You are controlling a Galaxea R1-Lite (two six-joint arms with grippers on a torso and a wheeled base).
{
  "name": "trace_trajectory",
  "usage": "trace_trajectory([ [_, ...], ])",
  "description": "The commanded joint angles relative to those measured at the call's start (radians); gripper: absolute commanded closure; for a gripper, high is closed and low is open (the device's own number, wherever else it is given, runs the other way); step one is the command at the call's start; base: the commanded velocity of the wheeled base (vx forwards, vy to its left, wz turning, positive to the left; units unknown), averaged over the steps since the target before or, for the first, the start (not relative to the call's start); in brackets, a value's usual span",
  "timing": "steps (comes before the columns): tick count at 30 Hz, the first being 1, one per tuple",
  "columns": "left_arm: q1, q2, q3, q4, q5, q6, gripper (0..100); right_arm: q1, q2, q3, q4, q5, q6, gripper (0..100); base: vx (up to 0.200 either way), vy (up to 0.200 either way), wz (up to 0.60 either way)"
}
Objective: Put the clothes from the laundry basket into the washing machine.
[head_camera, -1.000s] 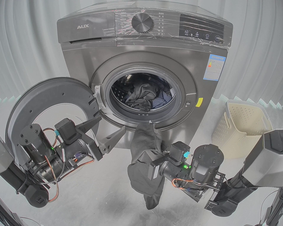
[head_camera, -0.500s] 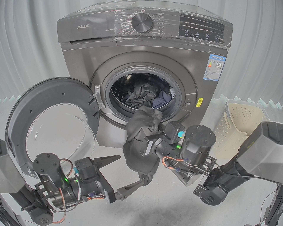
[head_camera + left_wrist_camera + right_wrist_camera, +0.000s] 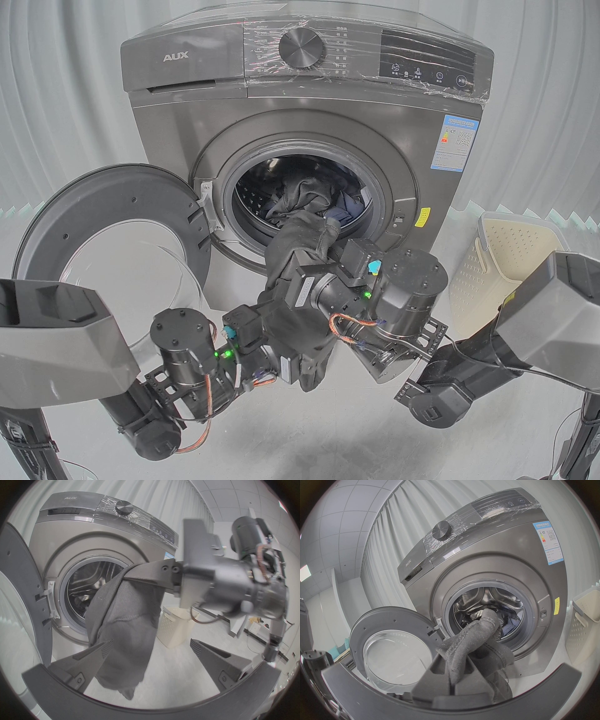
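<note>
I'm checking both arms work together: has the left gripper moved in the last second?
Yes. From beside the open door, the left gripper dropped and swung toward the robot's right, now by the hanging garment.

The washing machine [image 3: 187, 134] carries most of the print. In the head view, pale brand lettering [image 3: 175, 57] stands on the drawer front, upper left of the frame. Rows of print beside the dial [image 3: 301, 47], top centre, are too small to read. White icons with tiny captions line the dark control panel [image 3: 428, 72], upper right. Below it sits a blue-and-white label [image 3: 454, 143] with coloured bars and a square code. Lower still is a small yellow sticker [image 3: 422, 217], its print illegible.
</note>
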Motion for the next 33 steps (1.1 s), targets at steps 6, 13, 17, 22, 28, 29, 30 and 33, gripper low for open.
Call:
trace_trajectory([
  [6,0.006,0.138,-0.22,-0.001,0.088,-0.04,0,0.008,0.02,-0.028,-0.003,-0.014,0.008,100,0.0,0.0,0.0],
  [13,0.009,0.136,-0.259,-0.001,0.137,-0.065,0,0.005,0.025,-0.027,-0.008,-0.014,0.008,100,0.0,0.0,0.0],
  [17,0.023,0.127,-0.269,-0.001,0.148,-0.07,0,0.002,0.028,-0.027,-0.01,-0.015,0.014,100,0.0,0.0,0.0],
  [22,0.023,0.11,-0.25,-0.001,0.148,-0.068,0,-0.002,0.034,-0.027,-0.011,-0.015,0.014,100,0.0,0.0,0.0],
  [28,0.022,0.107,-0.223,-0.001,0.146,-0.059,100,-0.002,0.037,-0.027,-0.013,-0.015,0.014,100,0.0,0.0,0.0],
  [29,0.022,0.107,-0.217,0.0,0.145,-0.057,100,-0.002,0.037,-0.027,-0.013,-0.015,0.014,100,0.0,0.0,0.0],
  [30,0.022,0.107,-0.213,-0.001,0.145,-0.057,100,-0.002,0.037,-0.027,-0.013,-0.015,0.014,100,0.0,0.0,0.0],
  [33,0.023,0.107,-0.199,-0.001,0.143,-0.057,100,-0.002,0.039,-0.025,-0.014,-0.015,0.014,100,0.0,0.0,0.0],
])
